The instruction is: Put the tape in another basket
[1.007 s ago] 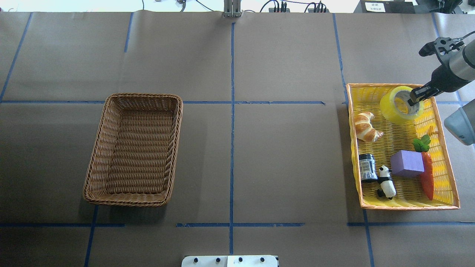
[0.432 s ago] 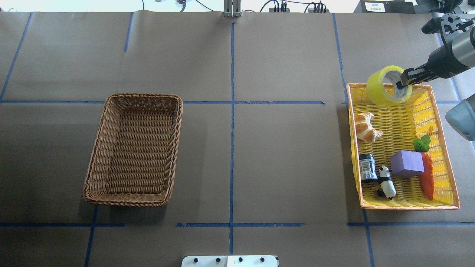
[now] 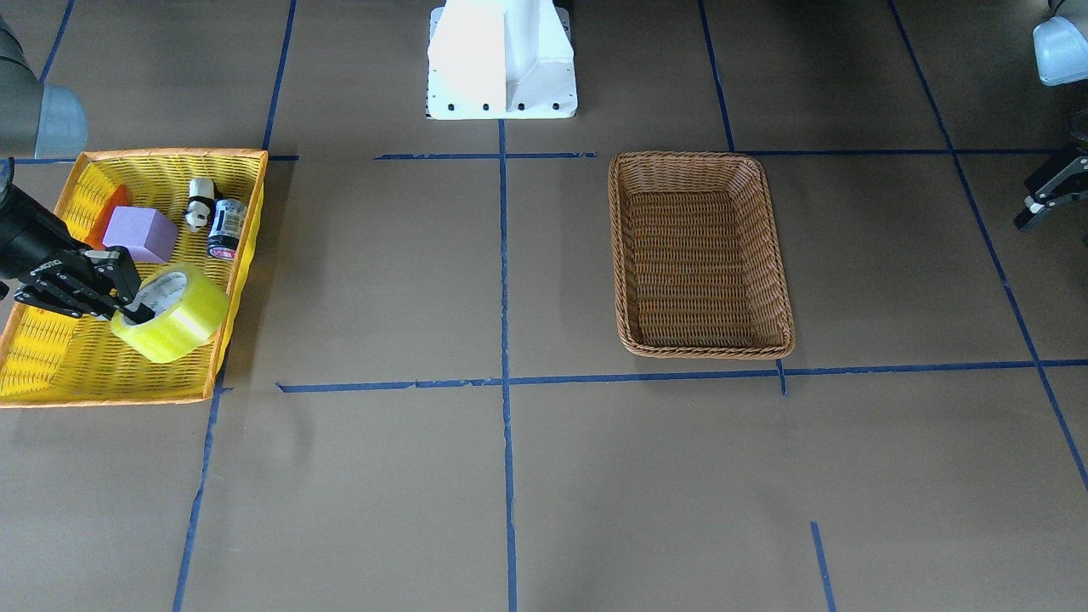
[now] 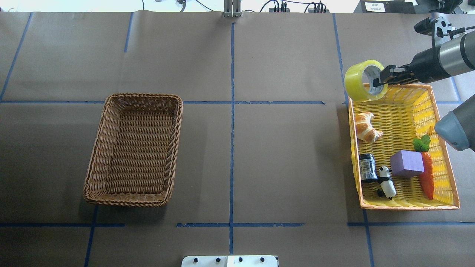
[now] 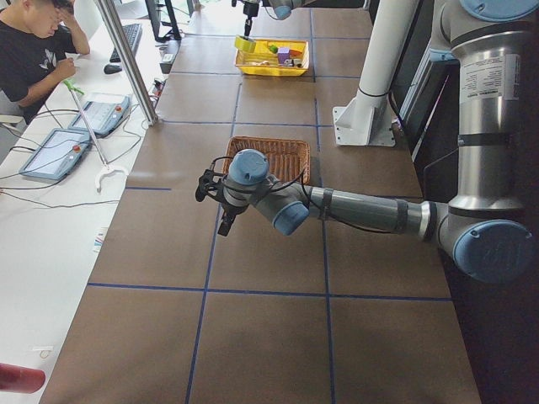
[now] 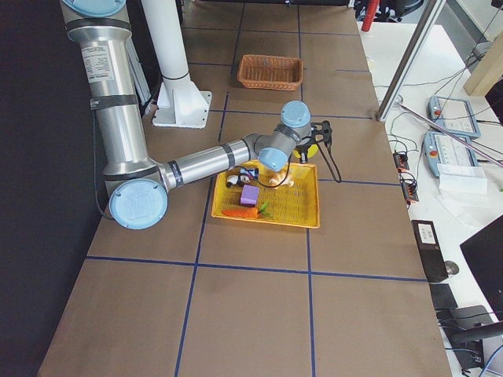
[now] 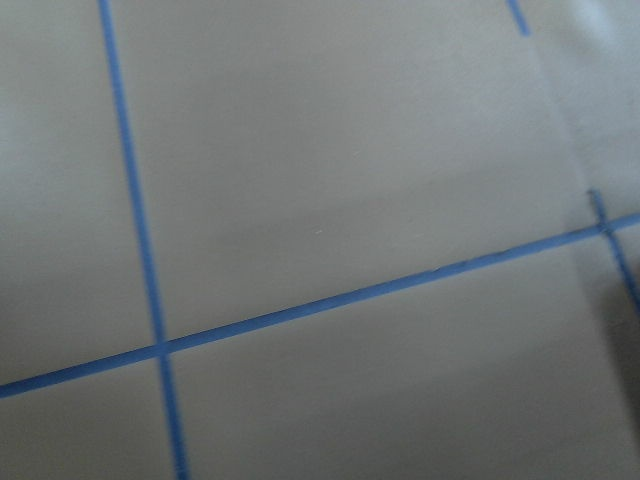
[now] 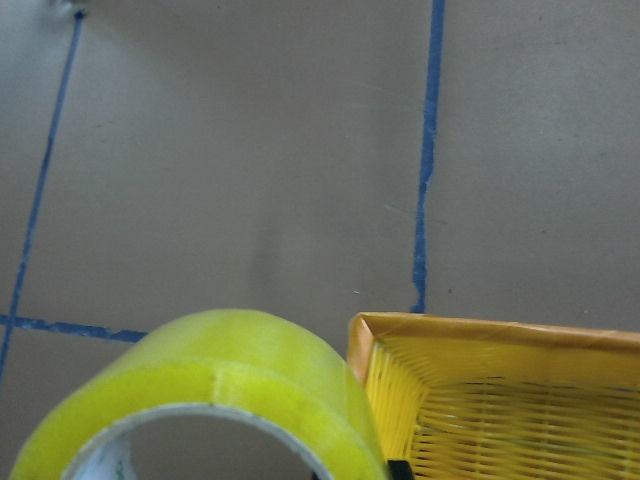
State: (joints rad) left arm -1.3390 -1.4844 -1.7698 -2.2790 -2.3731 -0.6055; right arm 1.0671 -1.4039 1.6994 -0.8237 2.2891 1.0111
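The tape, a yellow-green roll with a white core, hangs in my right gripper above the far left corner of the yellow tray. The gripper is shut on the roll's wall, one finger inside the core. The front view shows the tape lifted over the tray's edge, with the right gripper beside it. The right wrist view shows the roll close up. The brown wicker basket stands empty on the left half of the table. My left gripper hovers open beyond the basket, out of the overhead view.
The yellow tray holds a croissant, a black jar, a panda figure, a purple block and a carrot. The white robot base stands at the table's near edge. Brown table with blue tape lines lies between the tray and the basket.
My right gripper has lifted the tape out of the yellow tray's far end and carried it left, up to the tray's far left corner. The basket has not moved.
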